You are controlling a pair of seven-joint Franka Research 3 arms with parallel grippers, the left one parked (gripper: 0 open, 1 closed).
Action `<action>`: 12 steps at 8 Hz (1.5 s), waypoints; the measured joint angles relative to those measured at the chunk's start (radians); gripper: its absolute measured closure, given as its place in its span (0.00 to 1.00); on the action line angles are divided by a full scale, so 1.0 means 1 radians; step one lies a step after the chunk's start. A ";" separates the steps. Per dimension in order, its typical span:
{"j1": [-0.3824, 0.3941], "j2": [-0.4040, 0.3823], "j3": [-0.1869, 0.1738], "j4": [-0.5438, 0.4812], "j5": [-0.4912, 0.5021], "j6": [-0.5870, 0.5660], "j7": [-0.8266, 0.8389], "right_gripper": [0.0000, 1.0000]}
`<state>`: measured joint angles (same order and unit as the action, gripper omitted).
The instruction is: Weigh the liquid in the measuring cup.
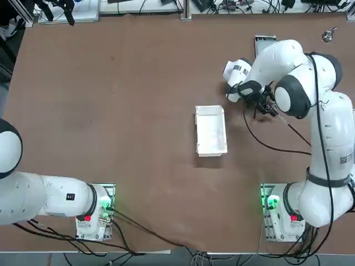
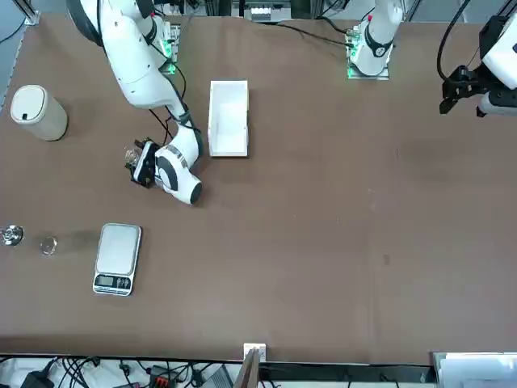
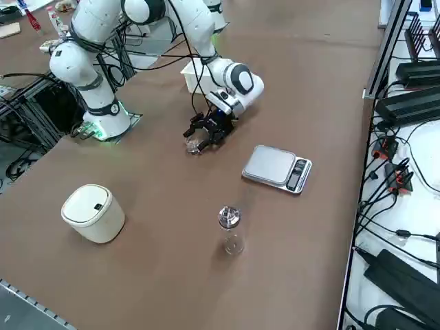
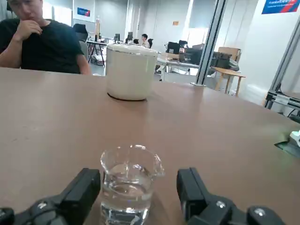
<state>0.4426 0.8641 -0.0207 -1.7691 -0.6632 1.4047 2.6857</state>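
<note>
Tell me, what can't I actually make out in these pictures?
Wrist view: the measuring cup, between the right gripper's open fingers, has its base cut off by the edge.
Top view: the right arm covers that cup and most of the scale.
Front view: the scale's display is too small to read.

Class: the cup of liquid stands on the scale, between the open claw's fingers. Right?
No. The cup stands on the table, between the open claw's fingers; the right side view shows the scale bare and apart from it.

White open box [image 1: 211, 130], cream lidded canister [image 3: 93, 212], seated person [image 4: 40, 40], small glass bottle with a metal top [image 3: 229, 217]
</note>
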 joint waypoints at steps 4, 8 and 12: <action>0.000 0.016 -0.011 0.000 -0.004 -0.008 0.036 0.04; 0.002 0.021 -0.014 0.000 -0.012 -0.010 0.051 0.22; 0.008 0.026 -0.014 0.002 -0.026 -0.018 0.055 0.38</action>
<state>0.4506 0.8904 -0.0352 -1.7668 -0.6894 1.3863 2.7410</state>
